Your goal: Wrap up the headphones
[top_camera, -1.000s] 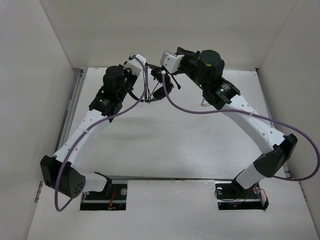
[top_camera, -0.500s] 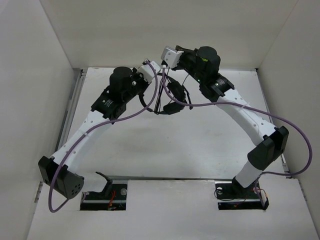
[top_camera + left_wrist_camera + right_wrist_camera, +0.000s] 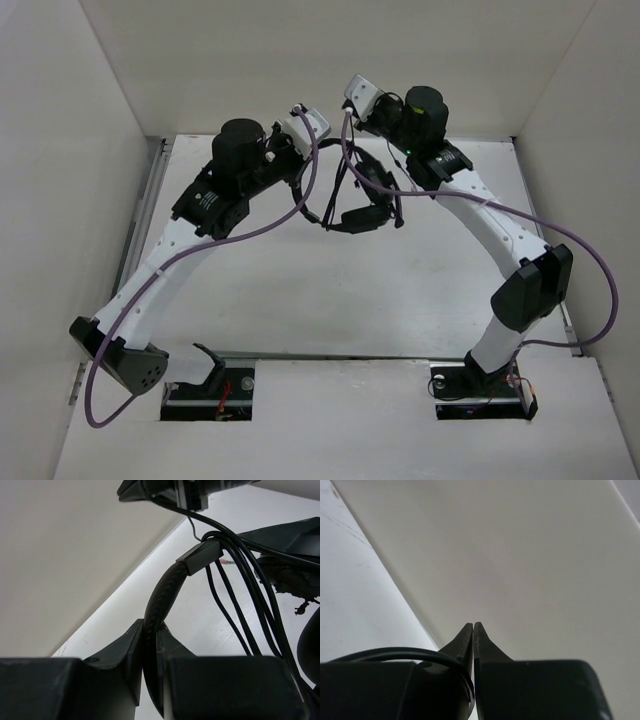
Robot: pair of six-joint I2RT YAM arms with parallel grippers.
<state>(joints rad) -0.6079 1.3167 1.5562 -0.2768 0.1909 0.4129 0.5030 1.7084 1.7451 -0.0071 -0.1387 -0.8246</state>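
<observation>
We see the headphones hanging clear of the surface, between the two arms and towards the far side. A second ago they sat bunched up close to the back wall. Now they are nearer the middle and spread out, with the earcup hanging lowest.

The left pincer is clamped on the padded band, which runs up out of its jaws to the slider block. Several strands of the thin cable drop from that block, so we judge that some turns are already laid around the band.

The right arm has moved down a little compared with a second ago, drawing cable with it. The right pincer is pressed fully together. A loop of cable curves in beside its left finger, and it probably has the cable pinched, though the wrist view does not show the contact itself.

The arms may be tensioning a length of cable for the next turn. The coloured plugs are not clearly visible, so we cannot say how much cable is left.
</observation>
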